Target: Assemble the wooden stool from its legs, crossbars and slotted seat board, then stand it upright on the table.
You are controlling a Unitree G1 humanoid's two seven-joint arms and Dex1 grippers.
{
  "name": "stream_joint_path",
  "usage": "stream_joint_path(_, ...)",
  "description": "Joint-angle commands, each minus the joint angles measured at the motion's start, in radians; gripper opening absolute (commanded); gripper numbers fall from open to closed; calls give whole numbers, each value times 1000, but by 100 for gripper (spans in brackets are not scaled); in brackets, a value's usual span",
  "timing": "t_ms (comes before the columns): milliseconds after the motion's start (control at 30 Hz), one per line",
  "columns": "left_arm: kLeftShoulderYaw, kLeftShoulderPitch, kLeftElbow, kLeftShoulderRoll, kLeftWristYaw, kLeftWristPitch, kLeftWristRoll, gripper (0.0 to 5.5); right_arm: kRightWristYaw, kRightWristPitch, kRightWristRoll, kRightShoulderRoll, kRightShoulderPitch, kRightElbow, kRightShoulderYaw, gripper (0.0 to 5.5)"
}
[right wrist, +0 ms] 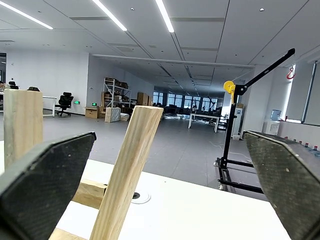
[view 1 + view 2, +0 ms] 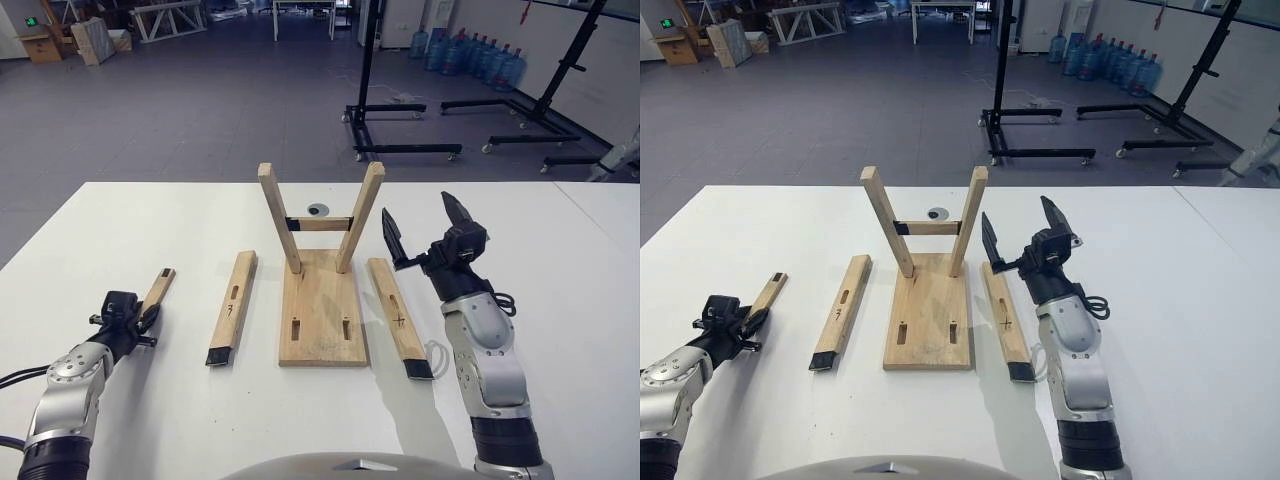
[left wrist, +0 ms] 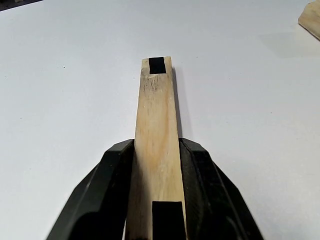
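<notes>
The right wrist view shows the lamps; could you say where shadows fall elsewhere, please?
Right wrist view: ceiling light strips run overhead. Left eye view: soft shadows beside the seat board. Left wrist view: a thin shadow along one edge of the crossbar in the left claw.

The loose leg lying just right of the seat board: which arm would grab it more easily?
Right. Its open fingers hang beside that leg, while the left fingers across the table are shut on a short wooden piece.

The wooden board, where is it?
In the left eye view the board lies flat in the middle of the table, between the left loose leg and the right loose leg, with the joined legs standing at its far end.
</notes>
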Motion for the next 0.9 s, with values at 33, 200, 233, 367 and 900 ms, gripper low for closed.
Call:
stream_joint_path(33, -47, 41, 81, -74, 11, 19, 15, 129, 11, 22, 16, -8, -29, -2, 1, 540)
stream_joint_path(200, 2, -23, -96, -178, 24, -195, -88, 128, 41, 76, 96, -18, -67, -35, -18, 540)
stream_joint_path(233, 5, -38, -134, -188, 27, -217, -96, 128, 59, 94, 148, -15, -71, -48, -25, 540)
stream_joint_path(367, -25, -109, -331, -196, -3, -260, -130, 128, 134, 344, 502, -21, -79, -106, -55, 540)
stream_joint_path(900, -406, -311, -474, -177, -351, -214, -167, 128, 110, 692, 1038, 35, -214, -31, -100, 540)
